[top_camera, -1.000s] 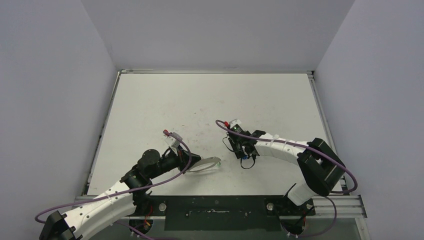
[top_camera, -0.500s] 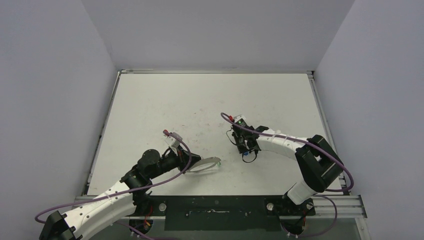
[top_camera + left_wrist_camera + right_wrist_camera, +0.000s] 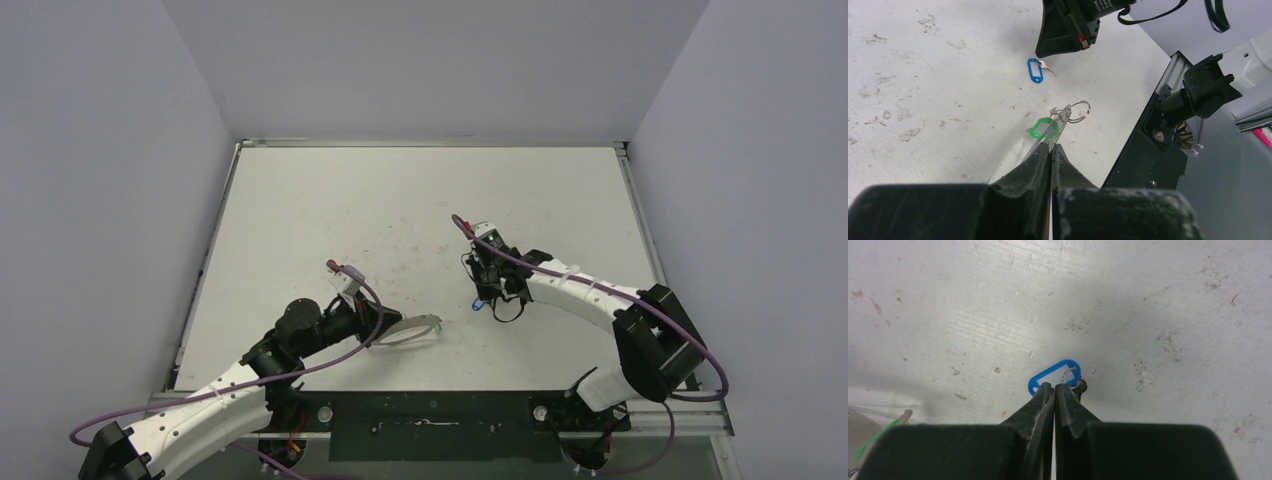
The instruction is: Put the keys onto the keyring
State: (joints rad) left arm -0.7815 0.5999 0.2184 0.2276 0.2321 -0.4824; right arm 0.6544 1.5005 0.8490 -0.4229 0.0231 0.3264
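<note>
My left gripper (image 3: 1052, 146) is shut on the keyring (image 3: 1060, 122), a thin pale wire loop seen edge-on, held well above the table. The green-tagged key (image 3: 1042, 129) hangs on it beside a small split ring (image 3: 1079, 111). In the top view the keyring (image 3: 412, 331) sticks out to the right of the left gripper (image 3: 388, 325). The blue-tagged key (image 3: 1054, 374) lies flat on the table. My right gripper (image 3: 1054, 385) points down with its jaws shut and its tips at the tag's near edge. Whether it pinches the tag does not show.
The white table (image 3: 330, 220) is scuffed and bounded by grey walls. A black metal rail (image 3: 1148, 150) runs along its near edge, close to the keyring. The right gripper's body (image 3: 1068, 27) hangs over the blue-tagged key (image 3: 1035, 70). Purple cables (image 3: 330, 365) trail along both arms.
The right gripper has closed, and its arm has moved a little up and away. The blue-tagged key has shifted slightly with it. The left arm and keyring have not moved.
</note>
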